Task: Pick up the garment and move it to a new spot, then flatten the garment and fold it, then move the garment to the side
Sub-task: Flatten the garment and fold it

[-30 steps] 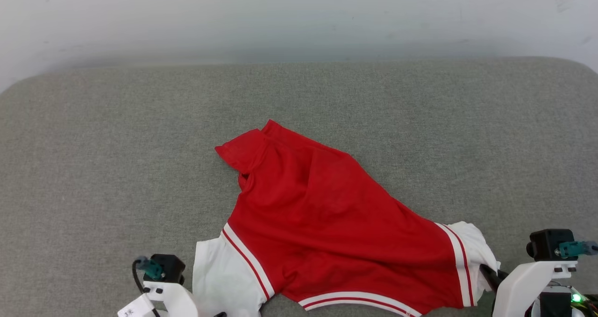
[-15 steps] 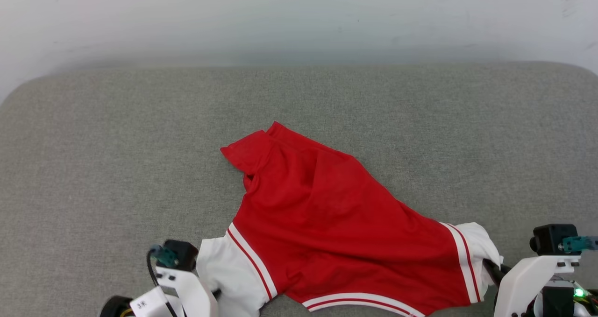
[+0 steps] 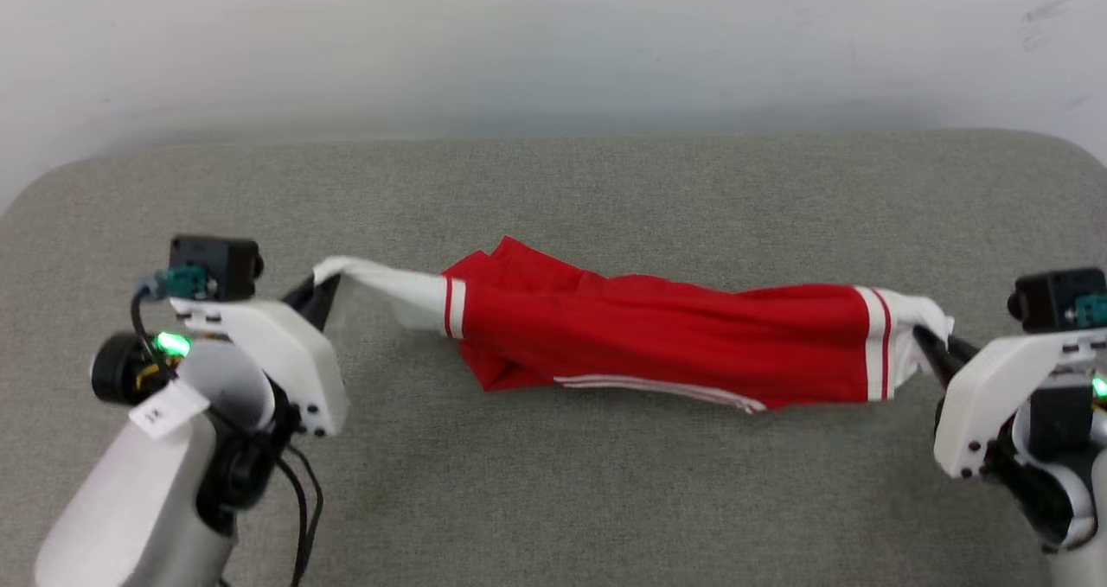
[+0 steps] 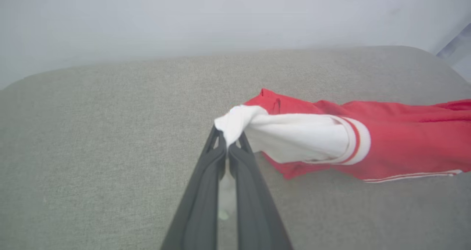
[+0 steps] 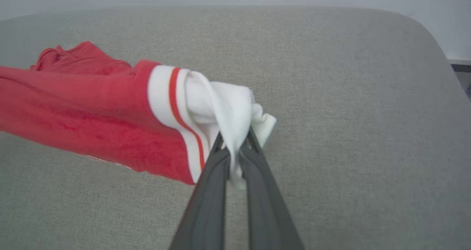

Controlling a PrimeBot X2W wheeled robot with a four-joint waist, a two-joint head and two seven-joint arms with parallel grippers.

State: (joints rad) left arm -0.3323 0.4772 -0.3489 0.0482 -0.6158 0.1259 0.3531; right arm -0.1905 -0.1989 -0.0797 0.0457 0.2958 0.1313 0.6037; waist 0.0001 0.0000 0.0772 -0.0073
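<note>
Presently, one bright red soft-fabric T-shirt (image 3: pixel 675 336) is held stretched, two white sleeves (image 3: pixel 393 286) clamped singly by the left gripper (image 3: pixel 324 286) and right gripper (image 3: pixel 927 339).

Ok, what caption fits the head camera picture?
Left gripper and right gripper stretch a bright red white-sleeved T-shirt over a grey fabric cushion.

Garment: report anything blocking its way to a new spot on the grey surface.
Nothing visible blocks it. The garment stretches between the left gripper and right gripper, each shut on a white sleeve.
</note>
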